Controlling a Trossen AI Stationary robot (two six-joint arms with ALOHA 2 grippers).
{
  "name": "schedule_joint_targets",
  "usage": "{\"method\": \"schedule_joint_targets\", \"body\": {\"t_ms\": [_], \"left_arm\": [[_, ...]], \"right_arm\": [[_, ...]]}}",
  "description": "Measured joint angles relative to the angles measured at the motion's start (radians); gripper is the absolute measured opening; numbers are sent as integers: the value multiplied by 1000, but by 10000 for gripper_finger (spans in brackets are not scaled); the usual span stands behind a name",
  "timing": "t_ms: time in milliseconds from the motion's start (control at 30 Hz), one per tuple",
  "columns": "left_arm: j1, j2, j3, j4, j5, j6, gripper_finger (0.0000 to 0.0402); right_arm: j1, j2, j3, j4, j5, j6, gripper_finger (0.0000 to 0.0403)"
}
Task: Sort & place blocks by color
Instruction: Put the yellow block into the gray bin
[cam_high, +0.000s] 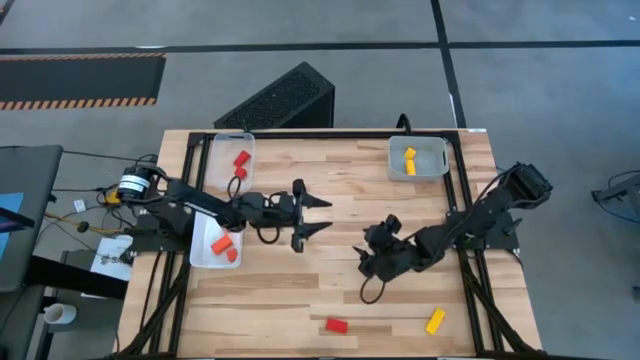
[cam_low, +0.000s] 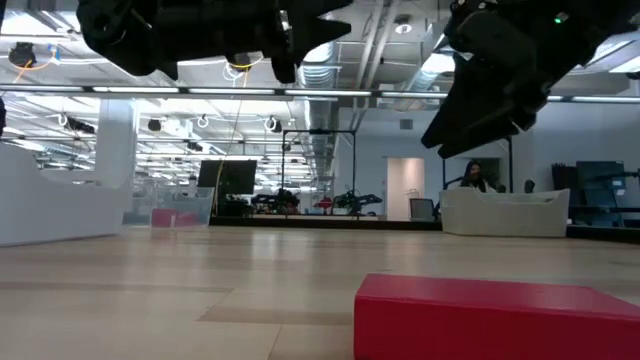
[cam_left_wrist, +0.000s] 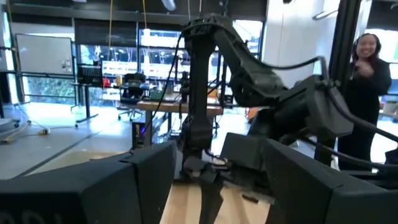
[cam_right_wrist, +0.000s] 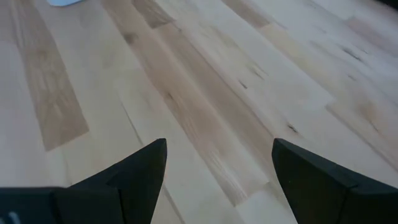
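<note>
My left gripper (cam_high: 326, 216) hovers open over the table's middle, just right of the two left trays. My right gripper (cam_high: 363, 259) is open too, right of centre, with its fingers over bare wood (cam_right_wrist: 217, 168). Neither holds anything. Two red blocks (cam_high: 241, 164) lie in the far left tray and two orange blocks (cam_high: 226, 248) in the near left tray. Two yellow blocks (cam_high: 410, 161) lie in the far right tray. A red block (cam_high: 336, 325) and a yellow block (cam_high: 435, 320) rest flat on the table by its near edge. The low view shows that red block (cam_low: 490, 318) close up.
Trays stand at the far left (cam_high: 222, 150), near left (cam_high: 203, 258) and far right (cam_high: 432, 152). A black box (cam_high: 285, 100) sits on the floor beyond the table. A person (cam_left_wrist: 370, 68) stands in the room behind my right arm (cam_left_wrist: 249, 68). Bare wood lies between the grippers and the near edge.
</note>
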Motion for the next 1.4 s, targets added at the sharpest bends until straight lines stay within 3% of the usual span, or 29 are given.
{"method": "schedule_joint_targets", "body": {"t_ms": [200,633,900,1200,1400], "left_arm": [[-8,0,0,26,8,6,228],[-9,0,0,134,170,9,228],[-10,0,1,180,217,-66,228],[-10,0,1,168,232,-103,228],[9,0,1,161,217,-75,228]], "right_arm": [[-9,0,0,43,-31,-2,312],[46,0,0,214,-19,75,312],[135,0,0,272,58,154,312],[182,0,0,269,112,202,312],[153,0,0,256,111,118,312]]}}
